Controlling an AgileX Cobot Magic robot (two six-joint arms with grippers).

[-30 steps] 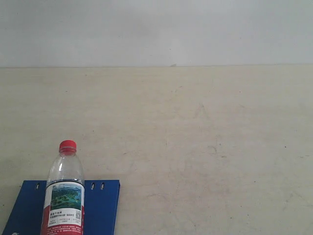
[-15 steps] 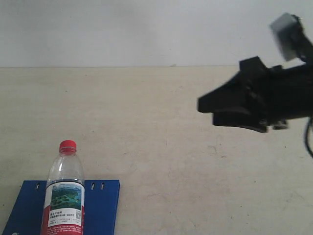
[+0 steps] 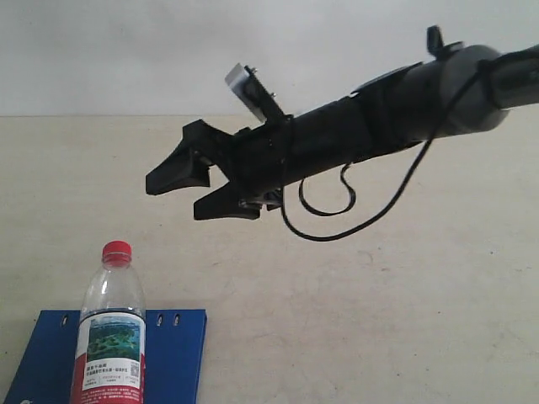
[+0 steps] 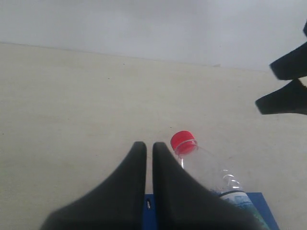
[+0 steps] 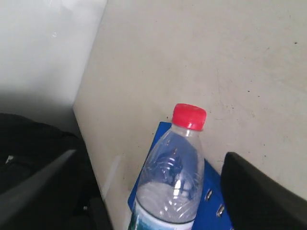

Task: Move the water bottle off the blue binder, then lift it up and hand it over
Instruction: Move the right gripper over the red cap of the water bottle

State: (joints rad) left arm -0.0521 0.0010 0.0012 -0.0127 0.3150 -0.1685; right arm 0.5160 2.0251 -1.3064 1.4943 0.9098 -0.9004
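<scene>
water bottle (image 3: 112, 337) stands upright on the blue binder (image 3: 178, 353), 7 o'clock on the desk (image 3: 379, 295); right hand (image 3: 173, 200) hovers spread wide at 1 o'clock from its cap; left hand (image 4: 147, 146) pinched narrow, holding nothing

Looks evenly lit, bright but flat, soft light with barely any shadow on the table (image 3: 404, 320). Bit washed-out and grainy in the exterior view, and crushes the right gripper (image 3: 172, 199) down to a near-black silhouette. Goes soft and out of focus on the left gripper (image 4: 148, 146) up close. Picks up small glints on the water bottle (image 5: 168, 177). Murky dark corner in the right wrist view, maybe shadow, hard to say.
</scene>
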